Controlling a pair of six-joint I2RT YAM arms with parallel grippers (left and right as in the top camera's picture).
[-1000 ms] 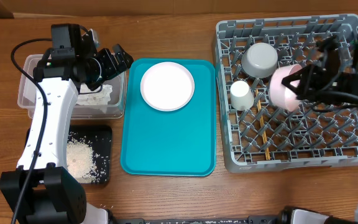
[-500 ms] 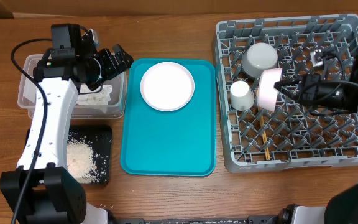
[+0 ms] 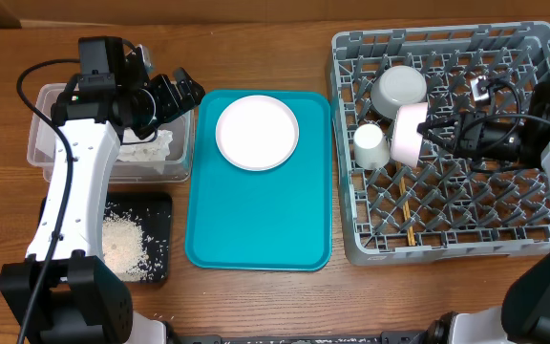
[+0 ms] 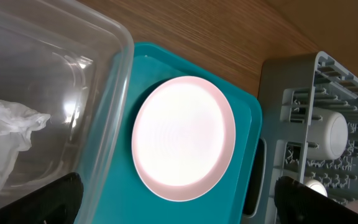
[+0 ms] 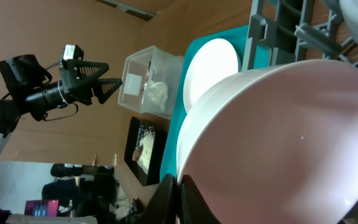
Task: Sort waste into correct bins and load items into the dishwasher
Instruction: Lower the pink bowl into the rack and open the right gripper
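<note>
The pink bowl [image 3: 408, 134] stands on its side in the grey dishwasher rack [image 3: 447, 244], between the white cup [image 3: 370, 145] and the grey-blue bowl [image 3: 399, 91]. My right gripper [image 3: 432, 132] is shut on its rim; close up, the jaws [image 5: 178, 182] pinch the edge of the pink bowl [image 5: 291, 137]. Chopsticks [image 3: 407, 205] lie on the rack floor. The pink plate [image 3: 257, 132] rests on the teal tray [image 3: 256, 229]. My left gripper [image 3: 175, 91] hangs open and holds nothing, above the clear tub's [image 3: 41, 143] right edge, with the plate [image 4: 184, 138] to its right.
Crumpled tissue [image 3: 146, 148] lies in the clear tub. The black tray [image 3: 160, 205] in front of it holds rice and scraps [image 3: 122, 244]. The rack fills the right side; its near half has bare pegs. Wooden table shows all around.
My right gripper has carried the pink bowl left and down, turning it edge-on into the rack beside the white cup. The left arm has not moved.
</note>
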